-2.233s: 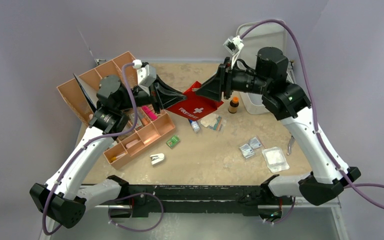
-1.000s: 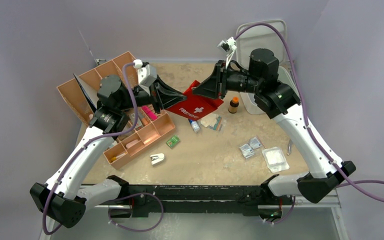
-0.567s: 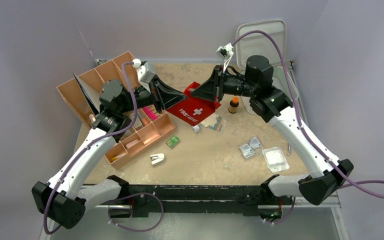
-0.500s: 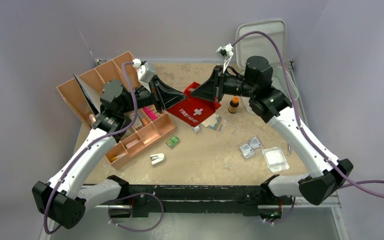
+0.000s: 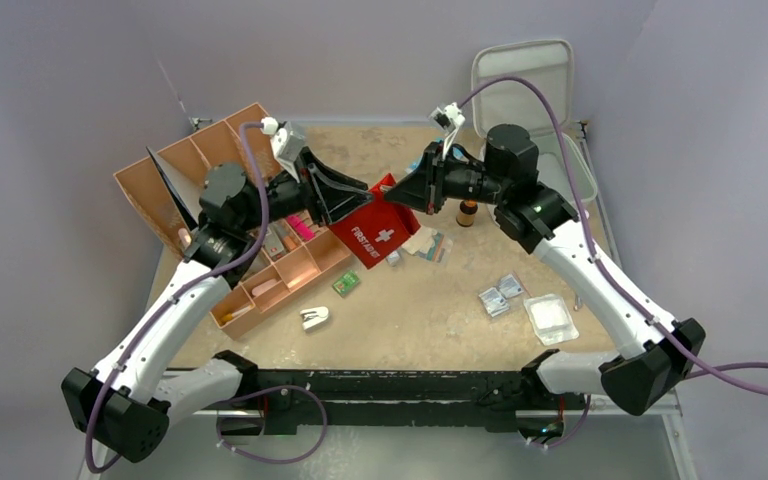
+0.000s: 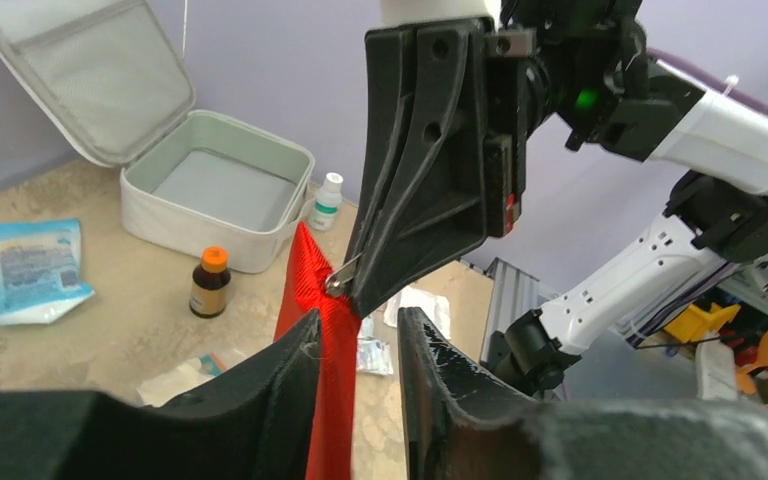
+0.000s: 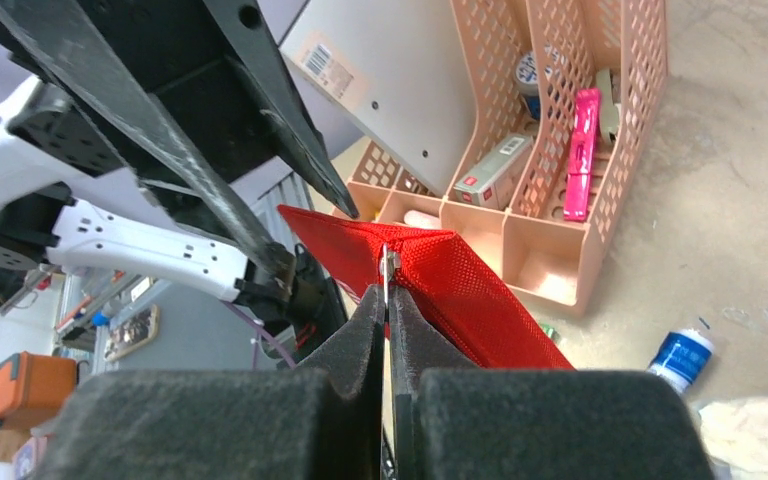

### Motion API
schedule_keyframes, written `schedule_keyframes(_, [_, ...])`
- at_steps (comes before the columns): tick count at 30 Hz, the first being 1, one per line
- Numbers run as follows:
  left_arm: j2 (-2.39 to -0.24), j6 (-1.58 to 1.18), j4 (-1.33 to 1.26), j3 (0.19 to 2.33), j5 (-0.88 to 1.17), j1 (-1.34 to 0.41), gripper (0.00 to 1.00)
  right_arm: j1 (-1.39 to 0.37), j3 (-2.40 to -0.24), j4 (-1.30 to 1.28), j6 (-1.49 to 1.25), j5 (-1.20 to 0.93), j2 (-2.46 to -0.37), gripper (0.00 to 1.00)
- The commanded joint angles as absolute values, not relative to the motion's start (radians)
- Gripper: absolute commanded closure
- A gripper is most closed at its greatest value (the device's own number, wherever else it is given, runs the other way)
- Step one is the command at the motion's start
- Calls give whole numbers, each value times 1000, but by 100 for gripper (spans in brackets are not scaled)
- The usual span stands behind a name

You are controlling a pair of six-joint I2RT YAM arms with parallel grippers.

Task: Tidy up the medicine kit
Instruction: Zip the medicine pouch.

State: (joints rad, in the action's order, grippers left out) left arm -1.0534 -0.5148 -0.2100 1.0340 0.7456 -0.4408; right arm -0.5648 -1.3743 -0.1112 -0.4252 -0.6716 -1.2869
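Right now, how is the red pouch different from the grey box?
The red pouch is flat and thin; the grey box is deep and boxy. The red pouch is held up on edge, the right pincer pinching its zip tab; the grey box rests flat on the table. The grey box stands open, lid up; whether the red pouch is open I cannot tell.

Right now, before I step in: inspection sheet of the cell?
Surface: tan table, items scattered.
Job's things: medicine kit open, lid up, base looks empty.
Clutter: red pouch up on edge; organizer trays, brown bottle, packets.
Grippers: right claw shut on zipper pull; left claw open around pouch edge.
Cables: purple cables loop free off both arms.
Surroundings: lilac walls.
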Motion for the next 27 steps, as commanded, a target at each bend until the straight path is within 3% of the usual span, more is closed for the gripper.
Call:
schedule_keyframes(1, [-1023, -580, -160, 1037, 696, -443, 65, -568, -1338, -59, -362, -661, -1279, 100])
schedule_keyframes(9, [-1114, -593, 228, 1248, 559, -443, 55, -566, -1294, -47, -325, -704, -1288, 100])
schedule_keyframes(27, [-1348, -473, 354, 1438, 754, -443, 50, -566, -1307, -53, -304, -729, -1315, 100])
